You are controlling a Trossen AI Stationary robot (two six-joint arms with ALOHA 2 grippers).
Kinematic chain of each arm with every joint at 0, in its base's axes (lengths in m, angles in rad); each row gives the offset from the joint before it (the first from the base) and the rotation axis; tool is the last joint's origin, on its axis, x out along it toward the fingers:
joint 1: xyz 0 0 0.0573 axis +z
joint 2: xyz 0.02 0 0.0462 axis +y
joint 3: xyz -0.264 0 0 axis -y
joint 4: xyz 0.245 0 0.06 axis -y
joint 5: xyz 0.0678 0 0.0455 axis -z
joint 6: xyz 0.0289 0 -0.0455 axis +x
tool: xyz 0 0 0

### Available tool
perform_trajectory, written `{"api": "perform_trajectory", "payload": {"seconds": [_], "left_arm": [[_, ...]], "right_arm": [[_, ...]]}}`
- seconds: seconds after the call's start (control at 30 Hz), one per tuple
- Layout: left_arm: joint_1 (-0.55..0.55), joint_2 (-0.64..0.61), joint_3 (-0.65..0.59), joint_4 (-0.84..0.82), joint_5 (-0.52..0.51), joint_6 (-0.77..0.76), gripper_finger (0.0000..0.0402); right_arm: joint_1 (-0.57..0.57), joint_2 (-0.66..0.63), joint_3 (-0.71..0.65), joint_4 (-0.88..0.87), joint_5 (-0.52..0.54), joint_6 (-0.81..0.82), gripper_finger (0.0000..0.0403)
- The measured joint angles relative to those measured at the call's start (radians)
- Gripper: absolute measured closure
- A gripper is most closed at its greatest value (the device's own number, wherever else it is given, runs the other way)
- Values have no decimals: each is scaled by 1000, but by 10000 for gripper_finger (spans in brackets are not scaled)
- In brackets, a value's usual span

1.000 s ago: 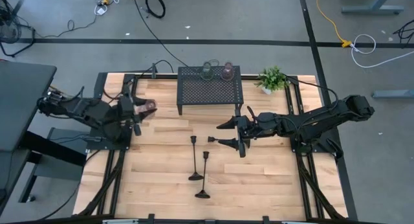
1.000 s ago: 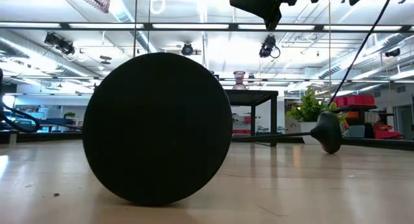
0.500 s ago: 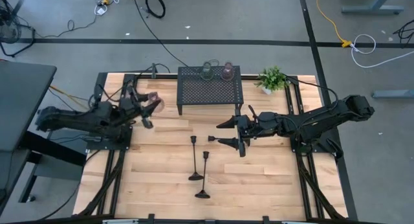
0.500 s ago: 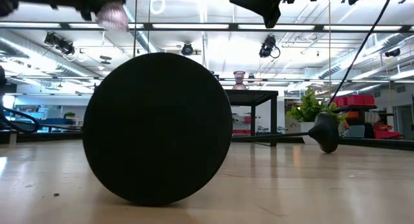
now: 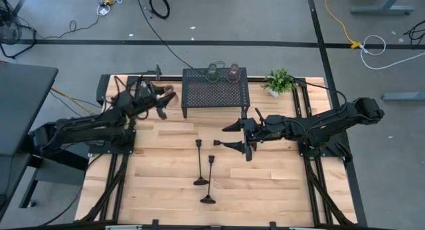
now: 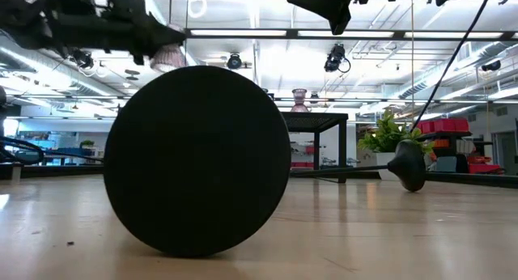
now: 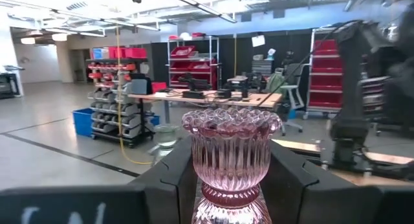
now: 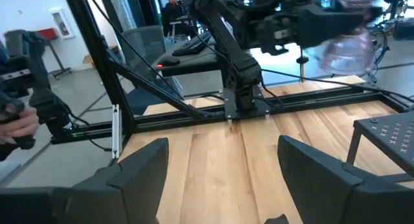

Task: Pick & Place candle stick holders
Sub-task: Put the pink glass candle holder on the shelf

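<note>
From above, the left gripper [image 5: 163, 102] clasps a pink glass holder [image 5: 169, 97] in the air just beside the left end of the black mesh rack [image 5: 216, 92], which carries two more glass holders [image 5: 222, 72] near the bench's [image 5: 279, 183] far edge. Two black stems [image 5: 204, 173] lie mid-bench, near its front edge. The right gripper [image 5: 234, 137] hangs spread wide near the bench's middle. The low view is partly blocked by a round black base [image 6: 197, 160]. The left wrist view shows the fluted pink cup [image 7: 231, 153] pinched between dark fingers [image 7: 294, 185]. The right wrist view shows its fingers [image 8: 139, 166] parted, nothing between them.

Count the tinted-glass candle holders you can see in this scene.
3: two stand on the rack, greenish and pinkish; a third pink one is held by the left gripper beside the rack.
</note>
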Motion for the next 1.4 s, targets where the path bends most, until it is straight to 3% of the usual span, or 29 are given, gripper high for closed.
{"api": "perform_trajectory", "payload": {"seconds": [0.23,0.37,0.7,1.0,1.4], "left_arm": [[150,203,0,231,189,-66,265],[174,324,17,357,216,-80,265],[202,607,197,367,263,-26,265],[274,767,267,439,346,-84,265],[292,937,377,477,346,-70,265]], "right_arm": [[0,0,0,2,0,-11,117],[0,0,0,2,8,-20,117],[2,0,0,2,10,-35,117],[16,0,0,-3,6,-52,117],[16,0,0,-11,14,-65,117]]}}
